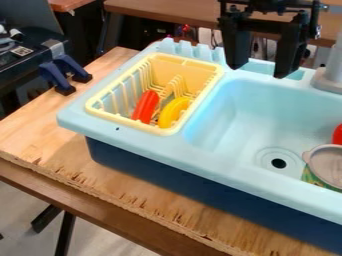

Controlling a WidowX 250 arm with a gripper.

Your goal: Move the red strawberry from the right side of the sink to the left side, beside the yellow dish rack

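Observation:
The black gripper (260,65) hangs over the back edge of the light blue toy sink (234,115), its two fingers spread wide with nothing between them. Left of the basin, a pale yellow dish rack (97,111) is set into the sink top. Inside the rack lie a red-orange elongated object (145,106) and, to its right, a yellow curved object (174,111) like a banana. Both are below and to the left of the gripper, apart from it. A grey-lidded can with a green and yellow side (327,165) stands in the basin's right part.
Behind the can, a red object (338,134) is cut off by the right edge. The grey faucet base (329,80) rises at the back right. Blue clamps (63,72) grip the left side of the wooden table (40,130). The drain (278,163) lies left of the can.

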